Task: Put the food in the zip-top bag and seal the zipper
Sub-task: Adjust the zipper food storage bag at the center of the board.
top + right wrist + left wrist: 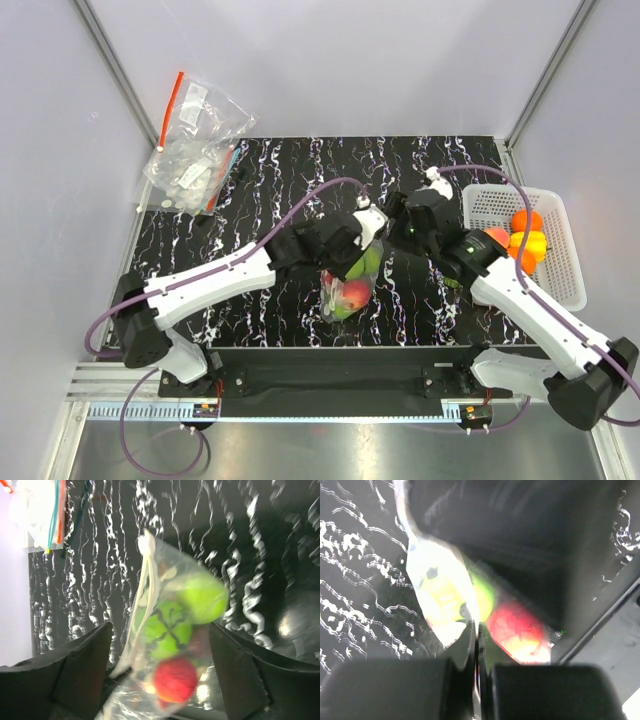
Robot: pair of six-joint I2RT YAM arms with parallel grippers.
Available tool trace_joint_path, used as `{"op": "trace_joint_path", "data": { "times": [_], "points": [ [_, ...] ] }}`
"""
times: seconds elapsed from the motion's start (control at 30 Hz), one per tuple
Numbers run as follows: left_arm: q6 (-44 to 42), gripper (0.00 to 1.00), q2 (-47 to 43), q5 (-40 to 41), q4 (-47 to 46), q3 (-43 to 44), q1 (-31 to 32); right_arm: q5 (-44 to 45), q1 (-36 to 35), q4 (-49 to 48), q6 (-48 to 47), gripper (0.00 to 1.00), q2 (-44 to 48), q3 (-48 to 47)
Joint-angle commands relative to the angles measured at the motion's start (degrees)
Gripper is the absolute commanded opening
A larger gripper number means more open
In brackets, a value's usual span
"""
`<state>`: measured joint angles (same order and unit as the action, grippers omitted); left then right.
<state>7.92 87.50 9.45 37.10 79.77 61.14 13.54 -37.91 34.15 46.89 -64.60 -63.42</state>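
Observation:
The dotted zip-top bag point(349, 290) hangs over the black marbled mat at the table's middle. It holds food: a red-yellow fruit point(356, 294) and green pieces point(366, 262). My left gripper point(365, 238) is shut on the bag's top edge. In the left wrist view its jaws point(477, 630) pinch the plastic, with the red-yellow fruit point(517, 630) and a green one point(482, 596) just beyond. My right gripper point(392, 225) is open beside the bag. In the right wrist view point(160, 652) the bag point(170, 645) sits between the spread fingers, with its pale zipper point(145, 575) running up the left side.
A white basket point(565, 270) at the right holds orange and yellow toy fruits point(525, 240). A clear undotted bag with a red strip point(195, 145) lies at the back left, and also shows in the right wrist view point(45, 505). Grey walls surround the table.

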Motion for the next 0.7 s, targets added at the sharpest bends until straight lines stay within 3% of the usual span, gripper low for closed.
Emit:
{"op": "trace_joint_path", "data": {
  "times": [0.0,0.1,0.13,0.2,0.23,0.27,0.3,0.37,0.43,0.47,0.67],
  "points": [
    [-2.82,0.0,-8.11,-6.71,-4.57,-6.26,-3.3,5.19,1.25,-2.76,-14.94,0.86,6.66,-1.45],
    [-3.0,0.0,-13.3,-14.8,-9.41,-11.2,-6.2,-1.47,4.85,-7.33,-22.69,0.83,10.28,1.89],
    [-2.91,0.0,-14.46,-16.12,-11.16,-14.08,-6.65,-3.67,9.82,-8.48,-23.51,0.81,10.8,2.76],
    [-1.86,0.0,-17.26,-17.27,-13.1,-17.0,-7.53,-13.41,16.6,-9.8,-24.82,0.75,10.81,5.22],
    [-0.99,0.0,-18.06,-19.02,-15.81,-20.23,-7.88,-19.89,23.43,-13.72,-24.92,0.74,10.72,6.37],
    [-0.72,0.0,-18.85,-20.51,-17.31,-21.74,-8.14,-31.79,26.89,-16.63,-24.83,0.72,9.94,9.68],
    [-0.46,0.0,-20.25,-21.66,-18.63,-23.15,-8.76,-38.17,29.27,-20.84,-24.14,0.68,9.67,11.8],
    [0.34,0.0,-21.49,-23.07,-21.45,-26.49,-9.29,-50.48,31.84,-39.18,-22.73,0.66,9.05,19.94],
    [0.51,0.0,-22.64,-22.9,-21.37,-27.56,-10.25,-56.66,31.85,-58.2,-21.06,0.78,8.44,25.25],
    [0.6,0.0,-22.99,-22.47,-21.46,-27.91,-10.43,-59.83,31.85,-62.67,-20.53,0.8,7.57,28.49],
    [3.15,0.0,-26.15,-20.79,-23.03,-32.48,-11.75,-72.84,31.85,-69.04,-23.78,0.79,0.19,27.65]
  ]
}}
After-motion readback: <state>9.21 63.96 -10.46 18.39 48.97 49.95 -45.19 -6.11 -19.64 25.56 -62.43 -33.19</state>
